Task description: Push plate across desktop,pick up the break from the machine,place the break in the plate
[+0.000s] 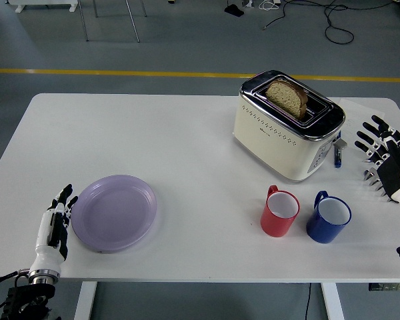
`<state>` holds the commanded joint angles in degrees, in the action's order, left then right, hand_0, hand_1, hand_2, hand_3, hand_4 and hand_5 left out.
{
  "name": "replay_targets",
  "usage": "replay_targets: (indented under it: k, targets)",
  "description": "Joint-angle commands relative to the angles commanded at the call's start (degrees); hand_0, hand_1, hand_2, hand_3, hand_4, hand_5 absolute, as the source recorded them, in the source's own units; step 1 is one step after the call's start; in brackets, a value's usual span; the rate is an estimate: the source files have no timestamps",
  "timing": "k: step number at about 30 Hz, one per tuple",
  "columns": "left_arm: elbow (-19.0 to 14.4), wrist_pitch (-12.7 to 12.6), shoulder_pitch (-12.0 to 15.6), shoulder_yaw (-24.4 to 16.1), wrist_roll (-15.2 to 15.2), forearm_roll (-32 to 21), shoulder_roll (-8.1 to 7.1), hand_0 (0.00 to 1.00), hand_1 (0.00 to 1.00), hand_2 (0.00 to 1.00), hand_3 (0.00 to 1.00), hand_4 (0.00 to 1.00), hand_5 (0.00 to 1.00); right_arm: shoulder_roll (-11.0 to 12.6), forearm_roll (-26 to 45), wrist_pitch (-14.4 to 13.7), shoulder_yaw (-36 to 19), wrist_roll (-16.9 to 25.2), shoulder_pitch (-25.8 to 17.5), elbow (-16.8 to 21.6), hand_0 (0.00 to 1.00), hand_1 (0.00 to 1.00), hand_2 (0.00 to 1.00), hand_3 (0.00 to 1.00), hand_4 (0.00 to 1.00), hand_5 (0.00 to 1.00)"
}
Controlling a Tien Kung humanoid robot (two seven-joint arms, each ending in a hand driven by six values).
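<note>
At the table's near left corner, the left hand stands flat with fingers straight and released, its edge touching the left rim of the lilac plate. Toward the near right sit a red mug and a blue mug, side by side. At the right edge the right hand hovers, fingers spread, holding nothing. Farther back, right of centre, the cream toaster holds a bread slice upright in its slot.
</note>
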<state>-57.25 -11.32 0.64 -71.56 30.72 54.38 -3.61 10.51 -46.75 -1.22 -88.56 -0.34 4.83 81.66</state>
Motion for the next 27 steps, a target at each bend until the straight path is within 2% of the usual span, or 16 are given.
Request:
replay_targets:
  k: [13, 27]
  targets:
    - [-1.1, 3.3, -0.2, 3.2, -1.2, -2.0, -0.24, 0.837, 0.851, 0.903, 0.856, 0.569, 0.998, -0.3, -0.1, 0.1, -0.1, 0.0, 0.2, -0.2, 0.833, 0.778, 0.797, 0.797, 0.523, 0.505]
    - [-2.5, 5.5, -0.6, 7.4, -2.3, -4.9, -0.75, 0.818, 0.833, 0.886, 0.852, 0.56, 0.998, -0.4, -0.1, 0.1, -0.1, 0.1, 0.3, -0.2, 0.833, 0.777, 0.795, 0.795, 0.521, 0.504]
